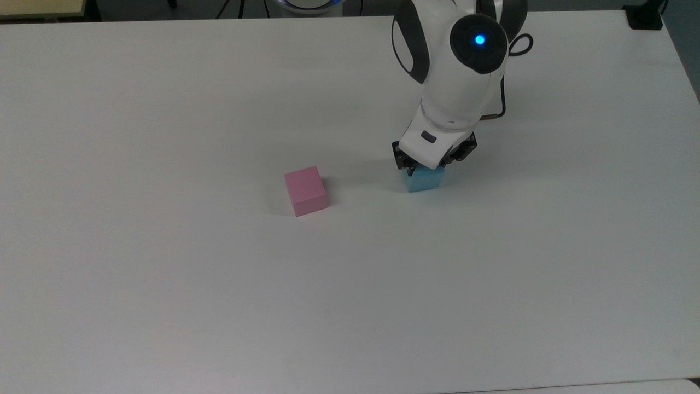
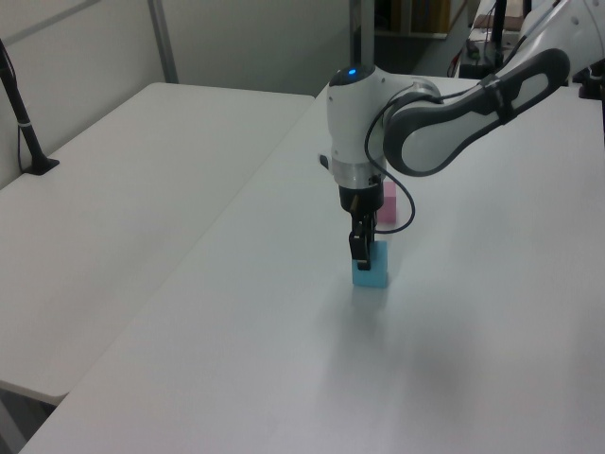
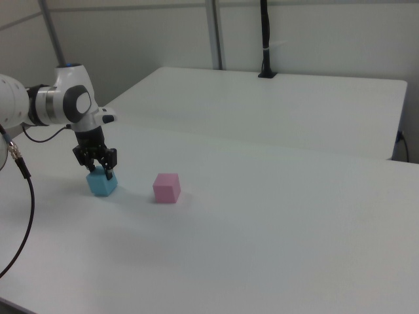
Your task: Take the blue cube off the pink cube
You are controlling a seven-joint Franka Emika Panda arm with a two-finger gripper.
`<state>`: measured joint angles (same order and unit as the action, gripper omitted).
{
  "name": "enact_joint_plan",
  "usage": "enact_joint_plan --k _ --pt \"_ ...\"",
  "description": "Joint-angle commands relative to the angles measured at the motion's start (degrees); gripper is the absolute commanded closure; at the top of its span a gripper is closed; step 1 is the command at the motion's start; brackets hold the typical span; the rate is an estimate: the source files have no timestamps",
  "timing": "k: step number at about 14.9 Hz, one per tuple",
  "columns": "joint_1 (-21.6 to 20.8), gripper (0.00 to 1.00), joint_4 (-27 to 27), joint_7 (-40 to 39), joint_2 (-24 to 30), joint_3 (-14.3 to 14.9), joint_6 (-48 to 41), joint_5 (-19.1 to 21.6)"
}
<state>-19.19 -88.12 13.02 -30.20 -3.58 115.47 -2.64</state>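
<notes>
On table: blue cube [image 1: 424, 179] | between closed fingers [image 1: 426, 168] (gripped) | pink cube [image 1: 305, 190] apart

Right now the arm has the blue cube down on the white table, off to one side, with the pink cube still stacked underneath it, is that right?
Not quite. The pink cube is not underneath: in the top view it sits alone on the table, apart from the blue cube. The rest holds: the gripper has the blue cube down on the table.
</notes>
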Motion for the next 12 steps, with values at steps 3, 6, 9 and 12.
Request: enact_joint_plan --k 3,6,9,12 --pt "-0.4 0.00 -0.7 3.5 0.3 0.2 1.7 -0.8" --pt "0.3 0.00 -0.5 3.7 2.7 0.2 -2.5 -1.1" --pt "4.5 0.00 -0.6 3.7 9.5 0.2 -8.0 -1.7" --pt "11.9 0.00 -0.8 3.0 17.0 0.2 -13.7 -3.2"
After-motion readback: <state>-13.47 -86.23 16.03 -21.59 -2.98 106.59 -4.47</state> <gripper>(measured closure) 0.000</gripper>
